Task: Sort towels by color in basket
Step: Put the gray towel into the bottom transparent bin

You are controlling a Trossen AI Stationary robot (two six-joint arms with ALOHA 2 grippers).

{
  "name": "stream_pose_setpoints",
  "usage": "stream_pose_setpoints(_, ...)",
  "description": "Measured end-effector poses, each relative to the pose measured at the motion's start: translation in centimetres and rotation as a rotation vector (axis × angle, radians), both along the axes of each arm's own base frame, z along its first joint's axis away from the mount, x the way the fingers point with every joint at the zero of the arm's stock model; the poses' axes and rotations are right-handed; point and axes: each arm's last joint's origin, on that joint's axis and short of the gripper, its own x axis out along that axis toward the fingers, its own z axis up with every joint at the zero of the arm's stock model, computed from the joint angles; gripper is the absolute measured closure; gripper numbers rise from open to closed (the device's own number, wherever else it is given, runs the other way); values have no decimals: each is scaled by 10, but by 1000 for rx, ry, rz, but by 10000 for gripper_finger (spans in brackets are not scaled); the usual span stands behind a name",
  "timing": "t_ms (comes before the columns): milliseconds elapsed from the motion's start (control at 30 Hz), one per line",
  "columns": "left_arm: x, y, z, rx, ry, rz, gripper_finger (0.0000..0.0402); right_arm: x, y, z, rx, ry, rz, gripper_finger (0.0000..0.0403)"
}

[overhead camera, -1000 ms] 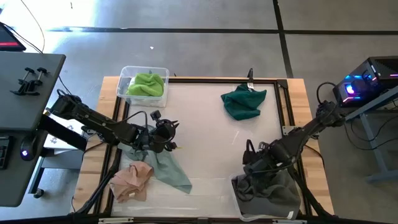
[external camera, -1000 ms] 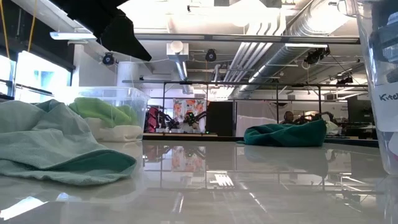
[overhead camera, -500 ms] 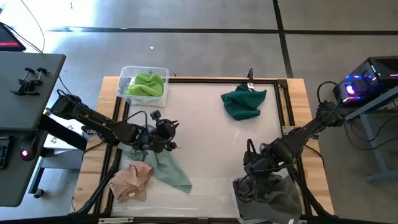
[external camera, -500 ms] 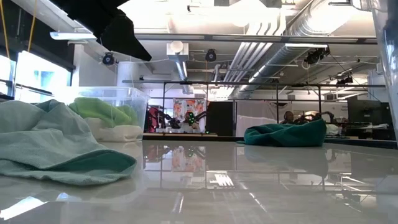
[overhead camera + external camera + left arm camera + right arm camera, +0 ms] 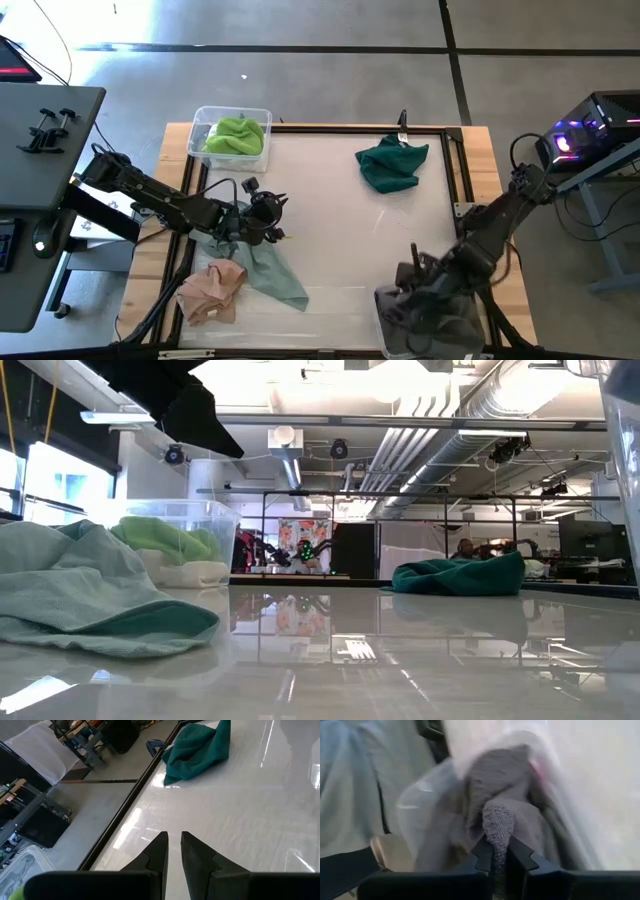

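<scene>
Near the table's front right stands a clear basket (image 5: 383, 303) with grey towels (image 5: 445, 318) inside. My right gripper (image 5: 414, 282) is over it, shut on a grey towel (image 5: 495, 780). My left gripper (image 5: 272, 214) hovers over the upper end of the pale mint towel (image 5: 270, 272), fingers (image 5: 161, 851) nearly together with nothing between them. A peach towel (image 5: 212, 290) lies on the table beside the mint one. The dark teal towel (image 5: 392, 165) lies on the table at the far right. A lime green towel (image 5: 236, 134) rests in a clear bin (image 5: 200, 118) at the far left. My right gripper pinches a bunched fold of the grey towel (image 5: 497, 822) between its two fingers (image 5: 482, 851). The fingers come from above, slanting toward the table's near edge. The rest of the towel lies heaped inside the basket.
A black frame (image 5: 455, 170) runs around the white table top. The middle of the table between the teal towel and the basket is bare. In the low view the basket's clear wall (image 5: 625, 460) stands at the right edge, and the mint towel (image 5: 90, 600) lies at the left.
My right gripper has gone toward the table's near edge and a little up, still over the basket. In the low view the basket's wall has shifted toward the right edge of the picture.
</scene>
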Motion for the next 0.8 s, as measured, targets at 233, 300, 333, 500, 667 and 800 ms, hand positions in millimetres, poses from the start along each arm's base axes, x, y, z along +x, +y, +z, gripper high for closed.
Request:
stream_pose_setpoints(233, 0, 0, 0, 0, 0, 0, 363, -3, 23, -44, 39, -124, 97, 387)
stream_pose_setpoints(300, 0, 0, 0, 1, 1, 0, 363, -5, 24, -60, 55, -113, 95, 387)
stream_pose_setpoints(333, 0, 0, 0, 3, 3, -2, 363, -6, 24, -68, 62, -96, 97, 387)
stream_pose_setpoints(500, 0, 0, 0, 6, 5, -3, 363, -14, 18, -94, 48, -21, 137, 388)
stream_pose_setpoints(667, 0, 0, 0, 6, 4, -2, 363, -14, 18, -93, 36, -14, 170, 388)
stream_pose_setpoints(800, 1, 0, 1, 4, -2, -2, 363, -10, 20, -82, 19, -78, 138, 370)
